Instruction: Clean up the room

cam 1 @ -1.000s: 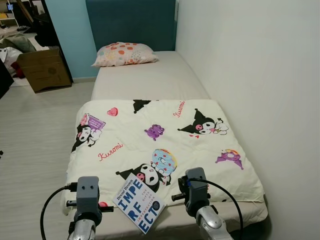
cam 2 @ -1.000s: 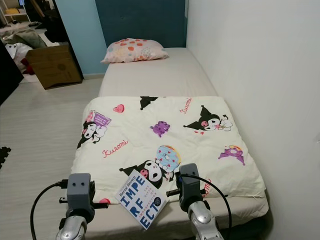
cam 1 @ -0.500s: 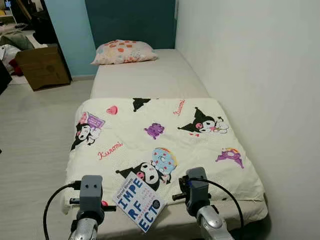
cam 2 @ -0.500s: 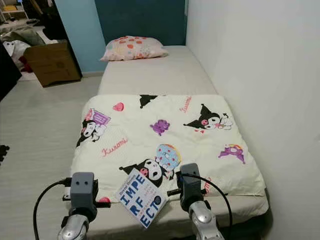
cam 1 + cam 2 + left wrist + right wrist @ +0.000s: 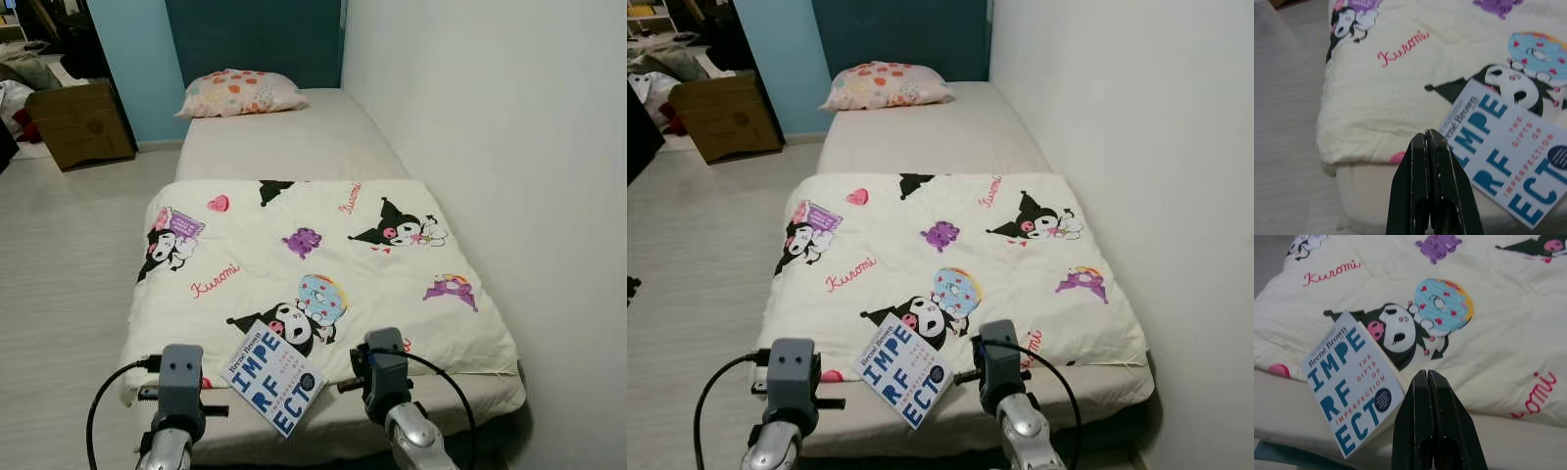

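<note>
box (image 5: 78, 125): cardboard, on floor past bed's left side, near head end; well apart from the arms.
floor (image 5: 59, 255): pale boards along bed's left edge.
left gripper (image 5: 1429, 147): fingers pressed together, holding nothing; hovers over foot-end left corner of bed, just off the book's corner. Reads as staged for an approach, not a grasp.
pillow (image 5: 238, 93): at head end, left of centre, against dark headboard (image 5: 255, 39); already where it belongs.
bed (image 5: 284, 142): bare mattress in head half, right edge against wall.
quilt (image 5: 313, 264): cartoon print, covers foot half only, top edge straight across mid-bed; looks folded back or not yet pulled up.
book (image 5: 272, 377): task item. White cover, blue lettering, face up, rotated diagonal at foot edge between the two grippers; lower corner overhangs the quilt hem onto mattress edge. Probably the first pick, being stray and closest.
right gripper (image 5: 1428, 382): fingers closed on each other, empty; above foot edge, just right of book.
wall (image 5: 490, 147): white, flush along bed's right edge; access from foot and left only.
next: must open fingers before any pick; flat thin book, so overhanging corner likely the easiest entry.
</note>
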You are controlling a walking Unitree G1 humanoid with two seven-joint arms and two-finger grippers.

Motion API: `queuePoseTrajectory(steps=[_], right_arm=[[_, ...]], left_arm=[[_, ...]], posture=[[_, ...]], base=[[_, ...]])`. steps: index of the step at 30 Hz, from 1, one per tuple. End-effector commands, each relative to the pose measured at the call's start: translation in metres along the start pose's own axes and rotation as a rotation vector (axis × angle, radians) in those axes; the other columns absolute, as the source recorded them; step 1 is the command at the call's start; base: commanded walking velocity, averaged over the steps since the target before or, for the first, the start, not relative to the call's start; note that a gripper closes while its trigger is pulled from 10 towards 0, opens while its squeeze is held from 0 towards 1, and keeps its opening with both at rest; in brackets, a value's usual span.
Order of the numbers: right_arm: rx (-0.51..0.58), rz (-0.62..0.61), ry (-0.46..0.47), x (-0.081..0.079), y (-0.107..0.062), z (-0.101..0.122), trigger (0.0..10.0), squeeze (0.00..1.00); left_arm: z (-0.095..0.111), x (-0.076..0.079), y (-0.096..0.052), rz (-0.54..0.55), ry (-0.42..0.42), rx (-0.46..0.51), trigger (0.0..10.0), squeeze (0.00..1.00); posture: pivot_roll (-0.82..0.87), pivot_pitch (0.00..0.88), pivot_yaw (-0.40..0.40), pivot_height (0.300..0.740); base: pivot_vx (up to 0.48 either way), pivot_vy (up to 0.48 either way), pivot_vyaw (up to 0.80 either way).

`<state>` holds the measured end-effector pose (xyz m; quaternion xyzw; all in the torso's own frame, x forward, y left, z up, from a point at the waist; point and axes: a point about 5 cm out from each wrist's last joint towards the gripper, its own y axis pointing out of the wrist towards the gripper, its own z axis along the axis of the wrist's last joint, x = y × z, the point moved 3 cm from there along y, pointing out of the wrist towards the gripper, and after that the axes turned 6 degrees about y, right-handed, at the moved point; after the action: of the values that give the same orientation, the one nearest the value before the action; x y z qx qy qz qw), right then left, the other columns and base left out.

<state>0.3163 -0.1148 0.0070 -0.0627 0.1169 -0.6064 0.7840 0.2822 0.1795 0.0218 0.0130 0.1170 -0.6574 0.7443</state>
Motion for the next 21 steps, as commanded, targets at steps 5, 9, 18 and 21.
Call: queuePoseTrajectory(steps=[5, 9, 18, 21], right_arm=[[-0.012, 0.003, 0.007, -0.0010, -0.0007, -0.0021, 10.0, 0.00], [-0.008, 0.011, 0.014, -0.0018, -0.0004, -0.0011, 10.0, 0.00], [-0.005, 0.020, -0.004, -0.0028, 0.0001, 0.0000, 10.0, 0.00], [-0.003, 0.022, -0.009, -0.0033, 0.0003, 0.0006, 10.0, 0.00]], left_arm=[[-0.0130, -0.0053, -0.0049, 0.007, 0.010, -0.055, 10.0, 0.00], [-0.0135, -0.0061, -0.0053, 0.009, 0.011, -0.056, 10.0, 0.00], [-0.0158, -0.0056, -0.0066, 0.009, 0.000, -0.070, 10.0, 0.00], [-0.0178, -0.0043, -0.0069, 0.000, -0.007, -0.082, 10.0, 0.00]], posture=[[0.00, 0.144, 0.012, 0.646], [-0.01, 0.144, 0.009, 0.631], [-0.01, 0.141, 0.005, 0.621], [-0.01, 0.139, 0.004, 0.621]], base=[[0.000, 0.000, 0.00], [0.000, 0.000, 0.00], [0.000, 0.000, 0.00], [0.000, 0.000, 0.00]])
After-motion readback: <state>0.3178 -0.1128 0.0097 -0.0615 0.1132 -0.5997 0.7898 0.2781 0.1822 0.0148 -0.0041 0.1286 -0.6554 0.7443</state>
